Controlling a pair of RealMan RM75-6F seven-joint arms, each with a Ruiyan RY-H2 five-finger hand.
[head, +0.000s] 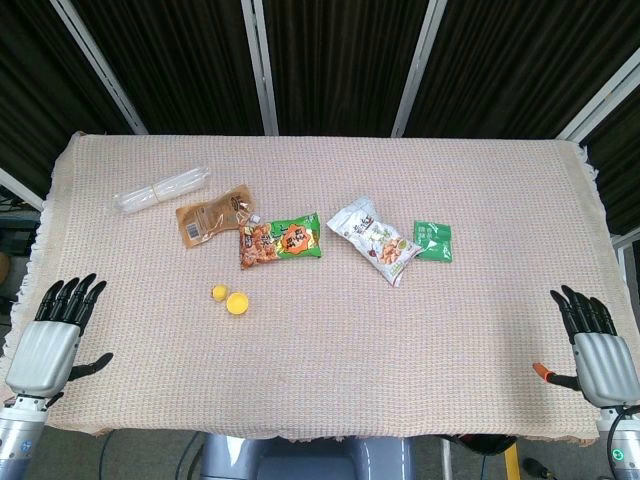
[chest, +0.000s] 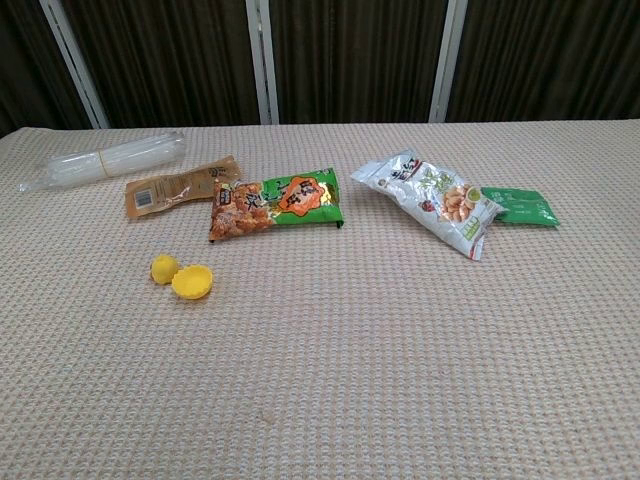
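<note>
Table with woven cloth, snack packets in a row, both hands at the near corners.
Left hand and right hand rest flat, fingers spread, holding nothing; nearest the left hand, well apart, lie two yellow half-shells touching, below the orange-green packet.

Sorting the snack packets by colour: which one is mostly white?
The white packet, lying between the green-and-orange packet and the small green packet; the brown packet lies furthest left.

Silver-backed left hand and right hand, black fingers.
</note>
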